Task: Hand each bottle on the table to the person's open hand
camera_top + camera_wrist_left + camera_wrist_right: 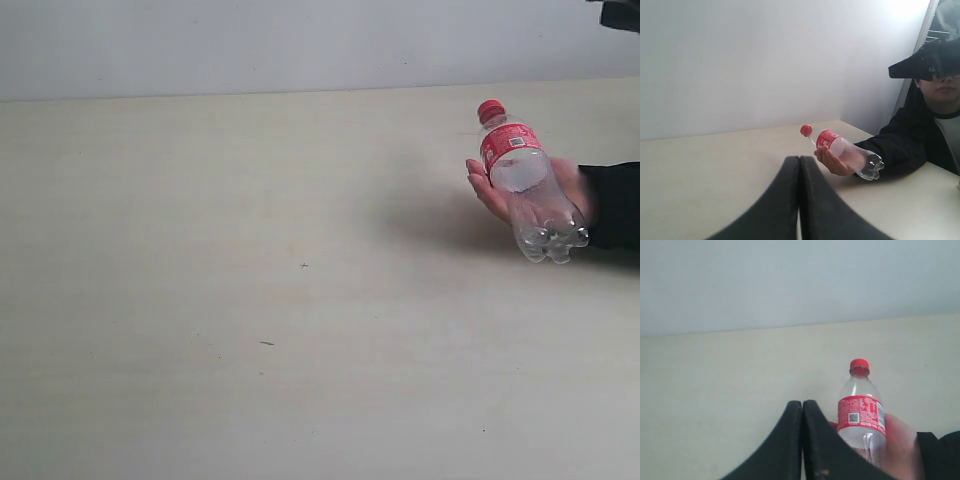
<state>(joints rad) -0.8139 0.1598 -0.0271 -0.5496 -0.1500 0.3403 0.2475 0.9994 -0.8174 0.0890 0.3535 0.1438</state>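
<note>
Much of the person was cut off. In the exterior view only the open hand (487, 192) and a black sleeve (615, 205) reached in from the right edge, and in the left wrist view a dark shape (920, 65) covered the eyes. A dark fragment (618, 12) in the exterior view's top right corner was too cropped to identify, possibly part of an arm.

The clear bottle (525, 190) lay tilted across the palm and hid most of it, with its red cap (490, 110) raised and its lobed base lower. It was thin transparent plastic with a red wrap label (508, 142) bearing a small white code patch.

The surface (250, 300) was pale beige and matte, with faint grain and a few dark specks.

The left tool (799, 160) had its two smooth, tapering black fingers (780, 200) pressed flat together, gripping nothing. The right tool (803, 404) was likewise closed tight and empty. In its own view one finger overlapped the edge of the hand, and the bottle stood just beyond it.
</note>
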